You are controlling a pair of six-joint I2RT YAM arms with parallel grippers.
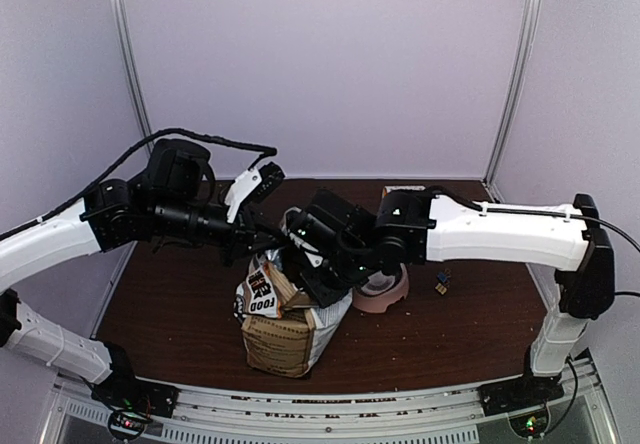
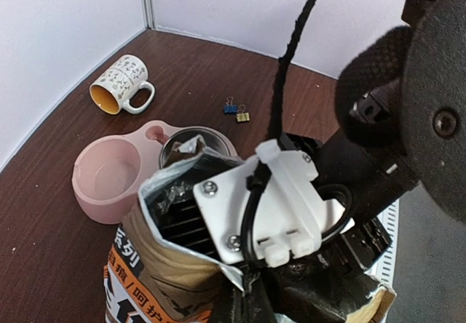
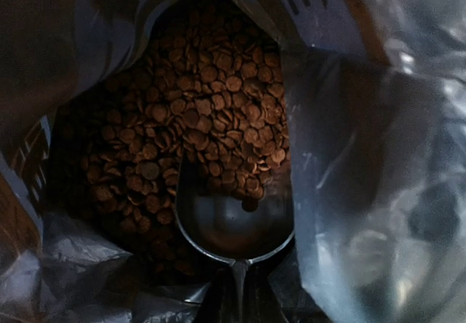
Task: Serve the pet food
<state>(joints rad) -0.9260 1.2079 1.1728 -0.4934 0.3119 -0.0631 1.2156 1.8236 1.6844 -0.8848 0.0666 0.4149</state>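
Note:
The pet food [image 3: 211,105] is a heap of reddish-brown kibble inside the open "FOOD" bag [image 1: 285,334]. My right gripper [image 3: 239,301] is down in the bag, shut on the handle of a metal scoop [image 3: 233,225]. The scoop's front edge is pushed into the kibble and a few pellets lie in it. My left gripper [image 1: 262,249] is at the bag's mouth, shut on its foil rim [image 2: 240,276]. The pink double bowl [image 1: 392,292] stands just right of the bag and also shows in the left wrist view [image 2: 109,181], with a metal insert [image 2: 211,140] in one well.
A patterned mug [image 2: 124,83] lies on its side beyond the bowl. Two binder clips [image 1: 441,284] lie right of the bowl. The right arm's wrist [image 2: 269,206] fills the bag's mouth. White walls close the table at back and sides.

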